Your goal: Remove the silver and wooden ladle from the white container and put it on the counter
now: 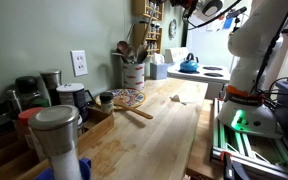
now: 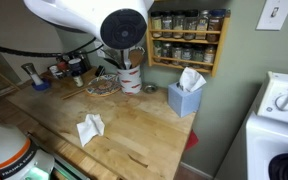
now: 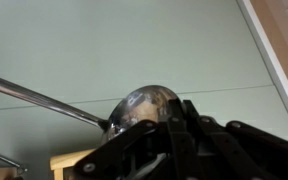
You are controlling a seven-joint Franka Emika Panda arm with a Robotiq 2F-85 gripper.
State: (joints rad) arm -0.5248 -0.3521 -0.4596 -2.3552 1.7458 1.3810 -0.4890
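Note:
In the wrist view the ladle's rounded silver bowl (image 3: pixel 142 104) sits right at my dark gripper fingers (image 3: pixel 177 118), which are drawn together on its edge. A slim silver rod runs from the bowl to the left edge against the green wall. The white container (image 1: pixel 133 73) stands by the wall on the wooden counter (image 1: pixel 169 130) with several wooden utensils in it. It also shows below my arm's black wrist (image 2: pixel 131 80). The gripper is out of frame in both exterior views.
A blue tissue box (image 2: pixel 185 97) stands beside the container, under a wooden spice rack (image 2: pixel 188 40). A crumpled white paper (image 2: pixel 90 127) lies mid-counter. A steel canister (image 1: pixel 56 135), jars, a patterned plate (image 1: pixel 127 98) and a wooden spoon (image 1: pixel 136 111) are along the counter. A stove with a blue kettle (image 1: pixel 188 64) is beyond.

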